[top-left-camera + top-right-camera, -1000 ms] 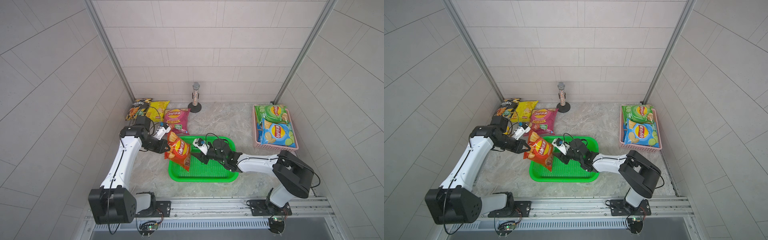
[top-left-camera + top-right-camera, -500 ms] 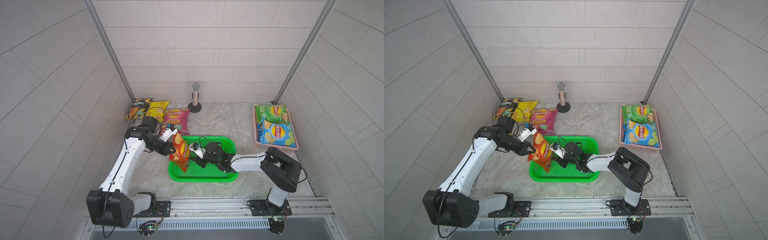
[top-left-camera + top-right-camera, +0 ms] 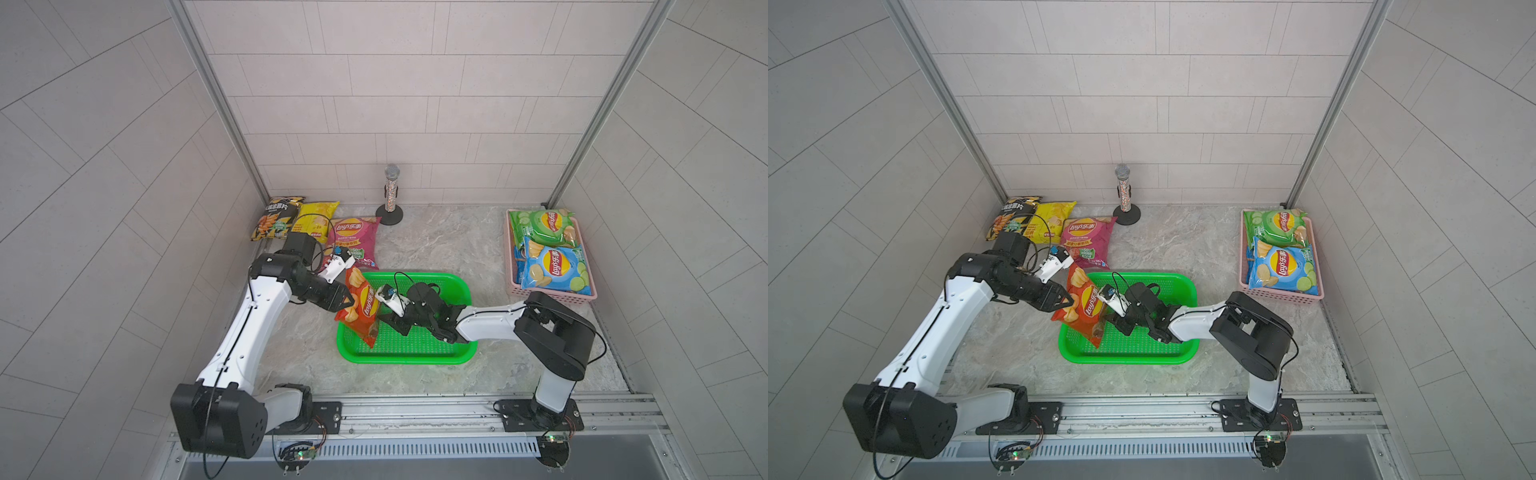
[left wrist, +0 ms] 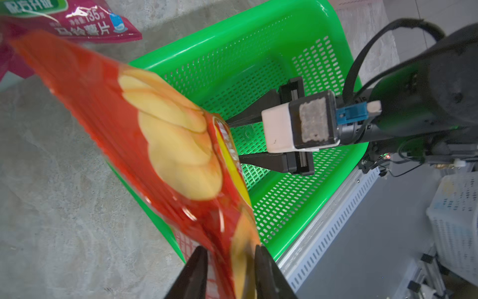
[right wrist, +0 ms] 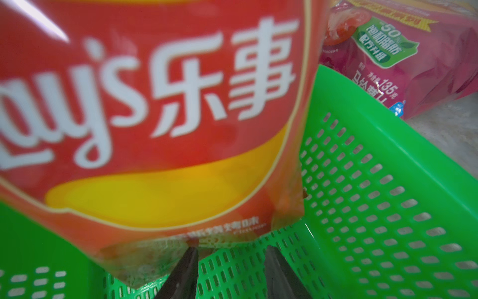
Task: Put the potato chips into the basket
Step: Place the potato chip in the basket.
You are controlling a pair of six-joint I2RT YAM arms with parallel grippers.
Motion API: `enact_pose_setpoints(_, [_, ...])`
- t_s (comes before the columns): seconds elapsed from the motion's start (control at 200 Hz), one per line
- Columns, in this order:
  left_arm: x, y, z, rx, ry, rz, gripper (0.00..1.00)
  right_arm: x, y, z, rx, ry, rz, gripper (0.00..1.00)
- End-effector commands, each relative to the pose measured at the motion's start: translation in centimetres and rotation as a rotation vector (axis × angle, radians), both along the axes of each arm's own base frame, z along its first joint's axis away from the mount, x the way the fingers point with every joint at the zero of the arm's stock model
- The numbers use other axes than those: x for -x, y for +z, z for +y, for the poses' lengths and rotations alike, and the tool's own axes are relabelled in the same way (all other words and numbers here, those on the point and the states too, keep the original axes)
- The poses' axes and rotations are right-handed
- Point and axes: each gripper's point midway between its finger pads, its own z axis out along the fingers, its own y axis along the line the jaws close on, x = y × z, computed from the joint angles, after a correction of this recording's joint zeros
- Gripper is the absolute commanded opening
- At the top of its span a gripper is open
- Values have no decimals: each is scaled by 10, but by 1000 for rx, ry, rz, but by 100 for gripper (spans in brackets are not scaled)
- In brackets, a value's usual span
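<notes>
A red-orange bag of potato chips (image 3: 361, 305) (image 3: 1084, 305) hangs tilted over the left rim of the green basket (image 3: 415, 359). Its lower corner dips inside the basket. My left gripper (image 3: 345, 301) is at the bag's left edge. In the left wrist view its jaws (image 4: 230, 252) hold the blurred bag edge (image 4: 168, 145) between them. My right gripper (image 3: 392, 326) reaches in low from the right, inside the basket. It is open (image 5: 230, 251): green mesh shows between the fingers, and one fingertip touches the bag's bottom seam (image 5: 191, 240).
Black (image 3: 276, 218), yellow (image 3: 316, 218) and magenta (image 3: 353, 241) chip bags lie at the back left. A pink basket (image 3: 552, 293) at the right wall holds a green bag (image 3: 540, 226) and a blue bag (image 3: 552, 266). A microphone on a stand (image 3: 390, 195) is at the back wall.
My left arm carried the red-orange bag slightly further right, over the green basket's rim, and its jaws still hold its edge. My right gripper slid left inside the basket up to the bag.
</notes>
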Motion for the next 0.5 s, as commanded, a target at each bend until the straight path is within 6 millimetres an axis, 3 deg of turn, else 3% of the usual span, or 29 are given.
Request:
enact_pose_setpoints(0.0, [-5,18,3,-21,3,-75,48,-1,5,-1,14,-16,-12,49])
enact_pose_setpoints(0.075, [-9,29,6,-35,19,-112,60,-3,12,-5,21,-31,-27,51])
enact_pose_setpoints(0.145, [-13,38,9,-50,38,-140,66,-4,19,-9,29,-45,-47,53])
enact_pose_setpoints(0.495, [-42,75,40,-137,217,-264,79,-13,62,-30,-8,-138,-97,57])
